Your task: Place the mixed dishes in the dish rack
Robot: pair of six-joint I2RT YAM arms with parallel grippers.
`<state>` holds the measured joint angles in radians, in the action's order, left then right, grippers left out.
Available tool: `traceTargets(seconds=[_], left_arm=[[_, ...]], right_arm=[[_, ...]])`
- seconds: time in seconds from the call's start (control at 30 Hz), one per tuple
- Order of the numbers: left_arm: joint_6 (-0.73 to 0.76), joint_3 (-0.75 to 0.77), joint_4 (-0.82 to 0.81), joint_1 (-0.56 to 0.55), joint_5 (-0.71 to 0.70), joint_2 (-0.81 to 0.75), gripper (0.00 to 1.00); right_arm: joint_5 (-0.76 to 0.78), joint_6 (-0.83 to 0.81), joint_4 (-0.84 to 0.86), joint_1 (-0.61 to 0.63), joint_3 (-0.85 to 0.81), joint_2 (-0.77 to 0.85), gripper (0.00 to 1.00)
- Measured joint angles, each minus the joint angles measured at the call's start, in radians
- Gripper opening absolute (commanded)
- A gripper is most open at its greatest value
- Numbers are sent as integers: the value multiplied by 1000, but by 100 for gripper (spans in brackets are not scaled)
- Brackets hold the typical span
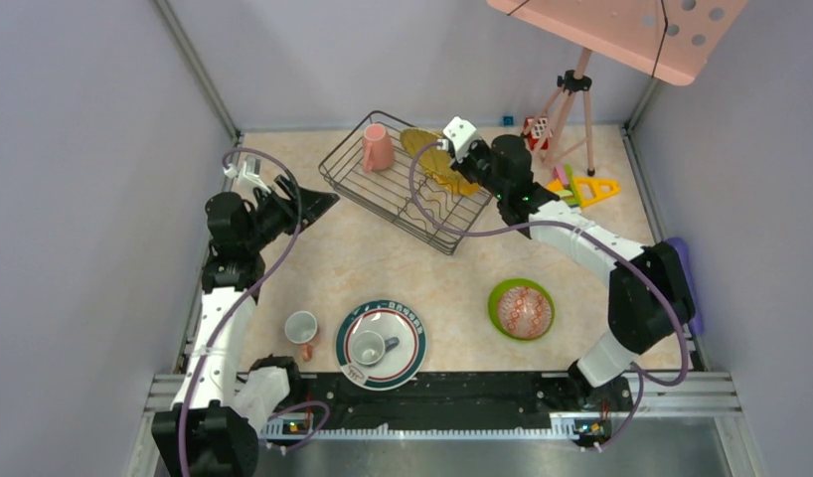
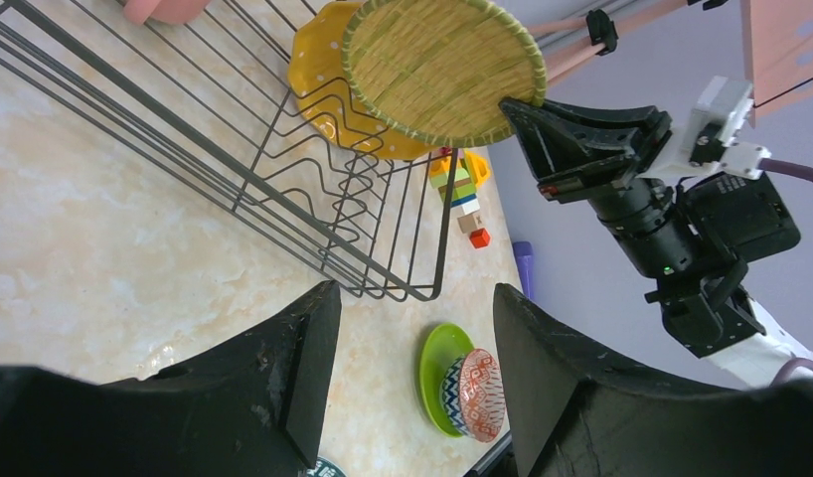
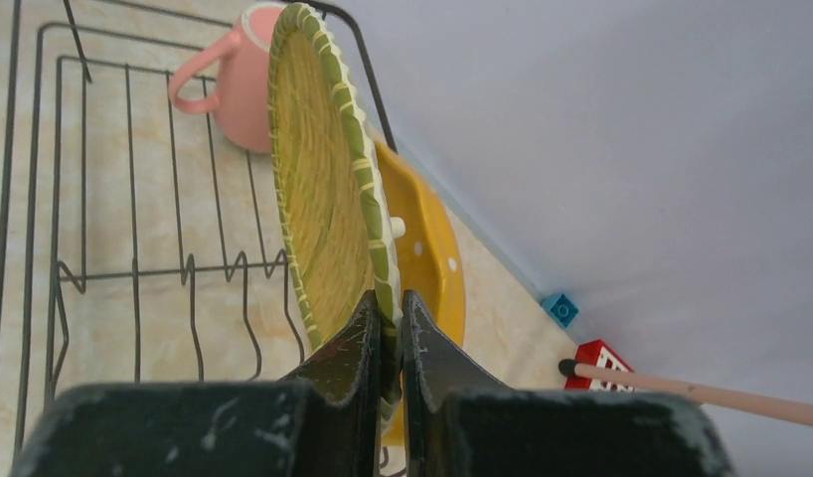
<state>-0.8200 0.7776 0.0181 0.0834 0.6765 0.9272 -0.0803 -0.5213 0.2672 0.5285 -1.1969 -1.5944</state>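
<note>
Rack: pink mug, dotted plate at rim; right pincer clamps woven plate; left pincer spread, empty.

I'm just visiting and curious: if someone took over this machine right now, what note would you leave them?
Left pincer: open, empty, near the dish rack corner.
Right pincer: shut on woven plate, held on edge over the rack beside yellow dotted plate.
In rack: pink mug.
Left on table: white cup, green-rimmed plate carrying a second cup, lime plate with patterned bowl.
</note>
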Motion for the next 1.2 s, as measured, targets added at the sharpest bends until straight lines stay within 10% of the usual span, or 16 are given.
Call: traceTargets(seconds=[0.4, 0.57, 0.7, 1.2], left_arm=[[0, 0, 36, 0, -2, 20, 63], [4, 0, 56, 0, -15, 20, 64], [5, 0, 73, 0, -21, 20, 65], [118, 23, 293, -19, -100, 20, 70]], right_arm=[[90, -19, 40, 6, 79, -54, 0], [115, -14, 52, 20, 103, -58, 46], [129, 2, 63, 27, 104, -58, 62], [69, 182, 20, 28, 101, -14, 69]])
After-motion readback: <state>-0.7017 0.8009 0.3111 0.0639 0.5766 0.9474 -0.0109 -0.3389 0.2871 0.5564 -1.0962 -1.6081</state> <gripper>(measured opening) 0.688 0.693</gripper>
